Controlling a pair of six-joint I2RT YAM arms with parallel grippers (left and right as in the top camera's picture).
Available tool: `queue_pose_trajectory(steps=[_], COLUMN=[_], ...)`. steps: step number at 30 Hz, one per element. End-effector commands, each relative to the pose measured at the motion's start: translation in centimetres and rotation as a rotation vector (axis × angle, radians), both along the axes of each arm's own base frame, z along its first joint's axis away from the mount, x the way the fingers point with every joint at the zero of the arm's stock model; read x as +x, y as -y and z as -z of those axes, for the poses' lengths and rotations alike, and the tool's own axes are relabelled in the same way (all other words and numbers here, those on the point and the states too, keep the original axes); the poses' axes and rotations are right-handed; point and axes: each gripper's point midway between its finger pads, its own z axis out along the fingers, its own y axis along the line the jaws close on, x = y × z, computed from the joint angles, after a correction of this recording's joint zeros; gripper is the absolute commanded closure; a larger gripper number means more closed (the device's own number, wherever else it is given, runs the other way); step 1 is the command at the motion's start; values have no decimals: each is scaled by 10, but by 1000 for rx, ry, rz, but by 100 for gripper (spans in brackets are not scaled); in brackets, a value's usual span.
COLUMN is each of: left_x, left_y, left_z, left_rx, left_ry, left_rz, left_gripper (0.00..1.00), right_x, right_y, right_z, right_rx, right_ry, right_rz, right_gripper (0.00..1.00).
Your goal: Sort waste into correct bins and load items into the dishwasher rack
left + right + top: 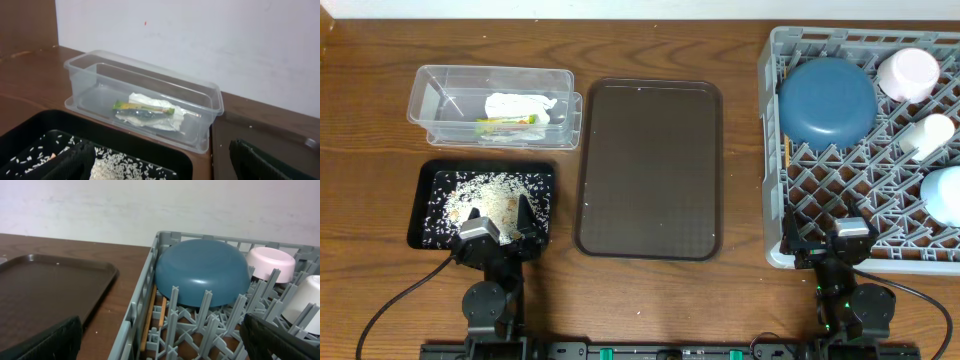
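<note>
My left gripper [498,212] and right gripper [823,240] both gape empty at the bottom edge, and with rice [485,190] in the black tray [420,215] lower left and the blue bowl [827,100] in the rack [775,150] at right, I'd check the brown tray [650,170] for stray grains.

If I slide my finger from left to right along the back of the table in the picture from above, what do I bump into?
clear container → brown tray → grey rack → dark blue bowl → pink cup
</note>
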Motion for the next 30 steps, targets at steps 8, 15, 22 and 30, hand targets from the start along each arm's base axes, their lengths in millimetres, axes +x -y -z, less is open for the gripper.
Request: queue_pose_trajectory(steps=[8, 15, 22, 30], left_x=[-1, -1, -1, -1], left_y=[17, 17, 17, 17], left_z=[28, 28, 28, 28], left_rx=[14, 14, 13, 13], left_ry=[-109, -110, -111, -111], left_rz=[85, 82, 82, 82], left_gripper=[12, 12, 12, 11], right_x=[0, 0, 0, 0], right_y=[2, 2, 2, 2], right_z=[0, 0, 0, 0], right_rx=[-12, -12, -12, -12], right_ry=[2, 2, 2, 2], right_rz=[7, 7, 7, 7], right_gripper=[1, 1, 1, 1])
